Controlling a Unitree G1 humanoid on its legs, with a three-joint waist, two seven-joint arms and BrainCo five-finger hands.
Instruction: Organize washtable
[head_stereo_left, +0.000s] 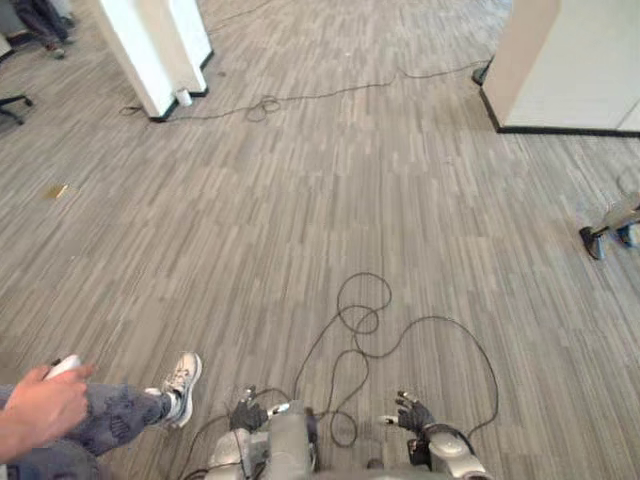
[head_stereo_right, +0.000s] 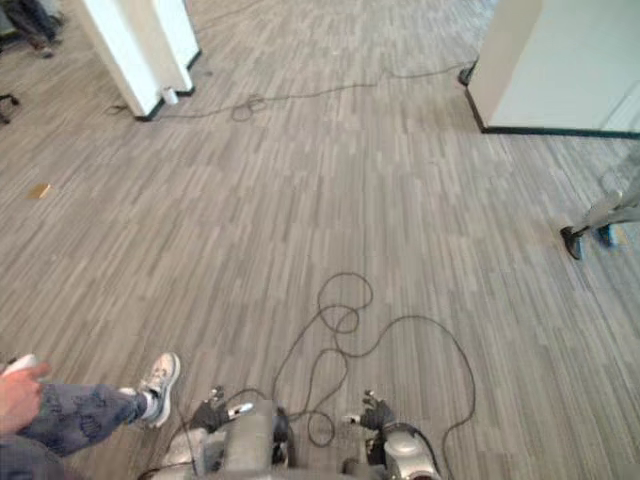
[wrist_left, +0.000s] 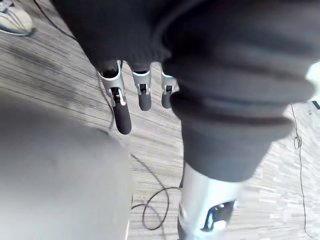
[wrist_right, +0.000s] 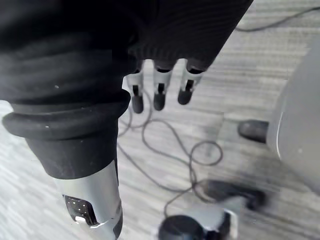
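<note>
One wide grey striped floor (head_stereo_left: 300, 200) is stretching away under everything. Two white partitions are standing on it, one at the far left (head_stereo_left: 160, 40) and one at the far right (head_stereo_left: 570, 60), with a thin cable (head_stereo_left: 330, 93) lying between their bases. Nearest on the left, a person's leg in patterned jeans (head_stereo_left: 110, 418) is reaching out, ending in a pale sneaker (head_stereo_left: 182, 385), while the person's hand (head_stereo_left: 40, 410) is gripping a small white object (head_stereo_left: 62, 366). Another person's dark shoes (head_stereo_left: 605, 235) are showing at the right edge. The left hand (head_stereo_left: 248, 413) is hanging released above the floor, fingers (wrist_left: 122, 112) straight and grasping nothing. The right hand (head_stereo_left: 412, 414) is doing likewise, fingers (wrist_right: 159, 97) pointing down loosely. Where the washtable is standing I cannot tell. A small yellowish scrap (head_stereo_left: 59, 190) is lying on the floor at the left.
</note>
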